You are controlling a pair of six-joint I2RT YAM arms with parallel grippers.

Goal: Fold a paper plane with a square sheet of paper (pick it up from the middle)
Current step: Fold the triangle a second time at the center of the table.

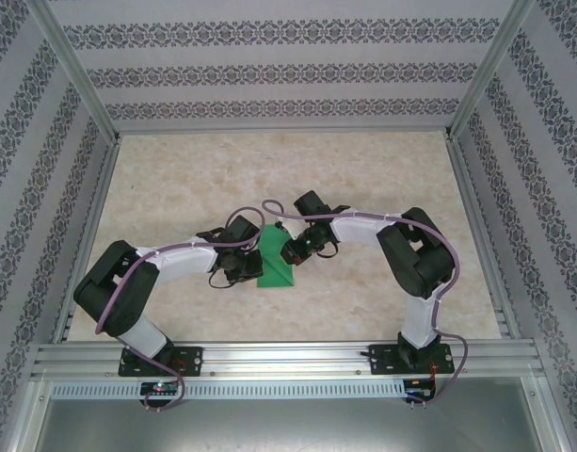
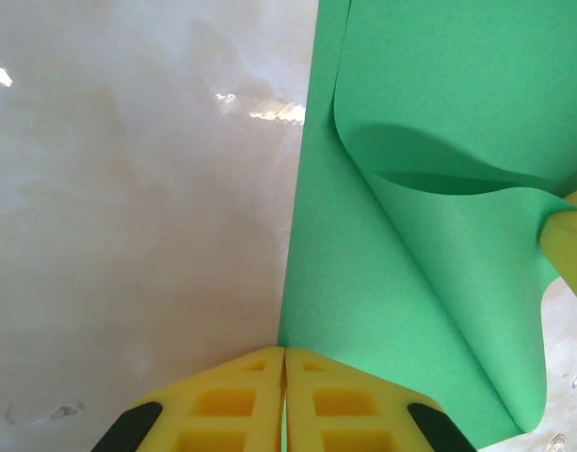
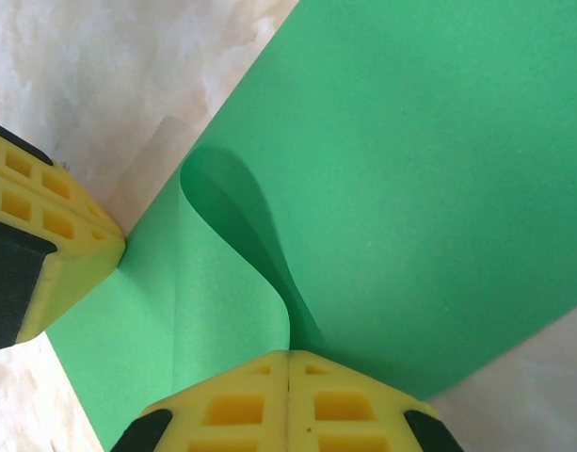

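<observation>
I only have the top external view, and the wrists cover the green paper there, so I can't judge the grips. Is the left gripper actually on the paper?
Observer: Yes. In the left wrist view the left gripper is shut, its jaws meeting on the edge of the green paper.
Operator: And the right one?
Observer: In its own wrist view the right gripper is shut on the paper, right where the sheet curls over.
Operator: Is that curl pressed flat?
Observer: No. It stands up as a rounded loop, lifted off the layer below, with no sharp crease.
</observation>
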